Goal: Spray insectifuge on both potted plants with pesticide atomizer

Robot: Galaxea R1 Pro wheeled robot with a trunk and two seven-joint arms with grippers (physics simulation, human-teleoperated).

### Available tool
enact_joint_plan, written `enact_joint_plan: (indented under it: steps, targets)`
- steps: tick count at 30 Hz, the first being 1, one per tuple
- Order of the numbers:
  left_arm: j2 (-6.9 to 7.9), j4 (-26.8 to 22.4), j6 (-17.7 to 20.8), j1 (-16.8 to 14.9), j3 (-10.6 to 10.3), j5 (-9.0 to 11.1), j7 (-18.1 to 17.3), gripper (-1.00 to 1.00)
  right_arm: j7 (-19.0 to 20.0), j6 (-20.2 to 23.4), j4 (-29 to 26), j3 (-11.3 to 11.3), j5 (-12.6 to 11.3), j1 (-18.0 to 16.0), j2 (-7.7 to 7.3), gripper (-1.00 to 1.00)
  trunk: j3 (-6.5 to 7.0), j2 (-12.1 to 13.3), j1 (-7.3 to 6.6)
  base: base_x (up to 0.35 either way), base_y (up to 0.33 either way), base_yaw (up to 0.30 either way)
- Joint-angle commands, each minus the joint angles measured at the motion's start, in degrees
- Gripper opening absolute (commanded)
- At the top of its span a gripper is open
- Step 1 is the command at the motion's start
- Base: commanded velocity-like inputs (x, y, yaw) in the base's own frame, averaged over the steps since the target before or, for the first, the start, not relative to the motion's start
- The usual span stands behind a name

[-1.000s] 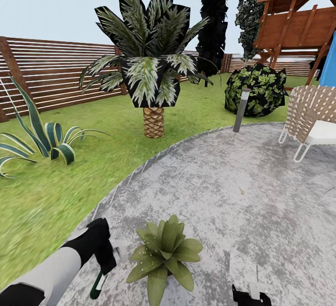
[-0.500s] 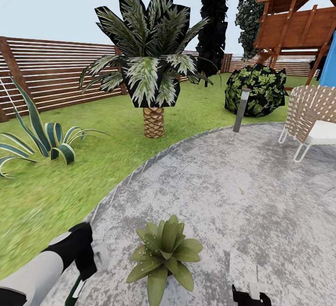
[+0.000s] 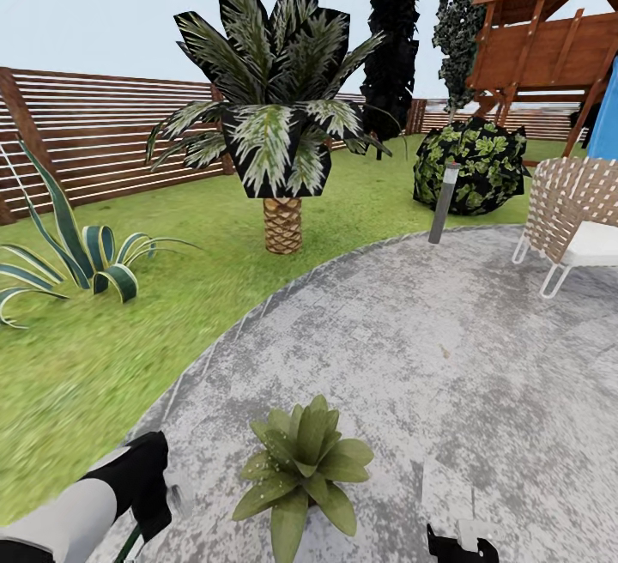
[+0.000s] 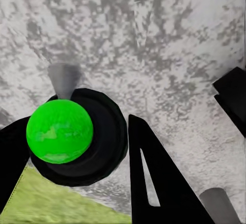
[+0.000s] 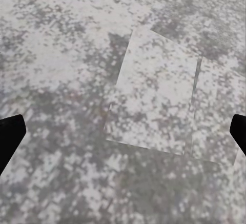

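A potted plant [image 3: 300,464], a low rosette of speckled green leaves, stands on the grey paved patio [image 3: 412,331] near the bottom of the head view. To its left my left gripper [image 3: 159,503] is shut on the pesticide atomizer [image 3: 133,541], which hangs down and is cut off by the frame edge. In the left wrist view the atomizer [image 4: 60,130] shows a bright green round top on a black body, held between the black fingers [image 4: 154,178] of my left gripper [image 4: 72,131] above the patio's edge. My right gripper [image 3: 463,539] hovers open over bare paving, right of the plant; its fingertips [image 5: 10,137] stand wide apart.
A big palm [image 3: 281,220] and a striped agave [image 3: 86,263] grow on the lawn to the left. Along the patio's far right rim stand a garden light post [image 3: 444,202], a dark bush [image 3: 470,164] and a woven chair [image 3: 571,211]. A slatted wooden fence [image 3: 103,134] closes the back.
My left arm has drawn back to the left and down with the atomizer, away from the potted plant. The right gripper and the plant have not moved.
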Motion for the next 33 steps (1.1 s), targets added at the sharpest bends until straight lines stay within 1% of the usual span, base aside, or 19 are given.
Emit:
enact_joint_plan:
  steps: [1, 4, 7, 9, 10, 16, 18, 21, 24, 28, 30, 33]
  targets:
    - [-0.33, -0.63, 0.23, 0.01, -0.07, -0.46, -0.36, -1.0, 0.03, -0.2, 0.04, 0.26, -0.48, -0.03, 0.0, 1.0, -0.05, -0.02, -0.01, 0.0, 0.0, 0.0]
    - [-1.98, -3.33, 0.41, 0.01, 0.09, -0.48, -0.19, -1.0, 0.03, -0.2, 0.04, 0.25, -0.51, -0.03, 0.0, 1.0, -0.05, -0.02, -0.01, 0.0, 0.0, 0.0]
    - [-2.35, -4.01, 0.44, 0.01, 0.35, -0.48, -0.14, -1.0, 0.03, -0.2, 0.04, 0.26, -0.48, -0.03, 0.0, 1.0, -0.05, -0.02, -0.01, 0.0, 0.0, 0.0]
    - [-2.1, -4.25, 0.16, -0.19, 3.75, -0.64, -0.46, -1.0, -0.01, -0.2, 0.04, 0.25, -0.53, -0.03, 0.0, 1.0, -0.05, -0.02, -0.01, 0.0, 0.0, 0.0]
    - [-2.09, -4.26, 0.12, -0.66, 3.96, -0.94, -0.67, -1.0, -0.05, -0.2, -0.01, 0.26, -0.54, -0.03, 0.0, 1.0, -0.05, -0.02, -0.01, 0.0, 0.0, 0.069]
    - [-2.51, -4.28, 0.1, -0.73, 3.84, -0.87, -0.85, -1.0, -0.11, -0.2, -0.04, 0.27, -0.54, -0.03, 0.09, 1.0, -0.05, -0.02, -0.01, 0.0, 0.0, 0.228]
    - [-2.43, -4.31, 0.16, -0.88, 3.84, -1.01, -1.29, -1.0, -0.13, -0.2, -0.05, 0.27, -0.54, -0.03, 0.09, 1.0, -0.05, -0.02, -0.01, -0.035, -0.024, 0.275]
    - [-2.23, -4.36, 0.14, -0.97, 3.77, -1.17, -2.98, -1.0, -0.14, -0.2, -0.05, 0.27, -0.54, -0.03, 0.05, 1.0, -0.05, -0.02, -0.01, -0.178, -0.127, 0.249]
    - [-2.44, -4.47, 0.11, -0.96, 3.82, -1.26, -3.72, -1.0, -0.08, -0.2, -0.05, 0.24, -0.54, -0.03, 0.01, 1.0, -0.05, -0.02, -0.01, -0.228, -0.164, 0.06]
    - [-2.63, -4.5, 0.09, -0.96, 3.83, -1.27, -3.82, -1.0, -0.06, -0.2, 0.0, 0.26, -0.46, -0.03, -0.07, 1.0, -0.05, -0.02, -0.01, -0.236, -0.17, 0.008]
    - [-2.97, -4.5, 0.21, -0.96, 3.83, -1.27, -3.82, -1.0, -0.06, -0.2, -0.03, 0.27, -0.45, -0.03, -0.1, 1.0, -0.05, -0.02, -0.01, -0.237, -0.171, 0.001]
    - [-2.98, -6.38, 0.47, -0.97, 3.83, -1.27, -3.9, -1.0, -0.06, -0.2, -0.05, 0.27, -0.45, -0.03, -0.12, 1.0, -0.05, -0.02, -0.01, -0.132, -0.183, 0.0]
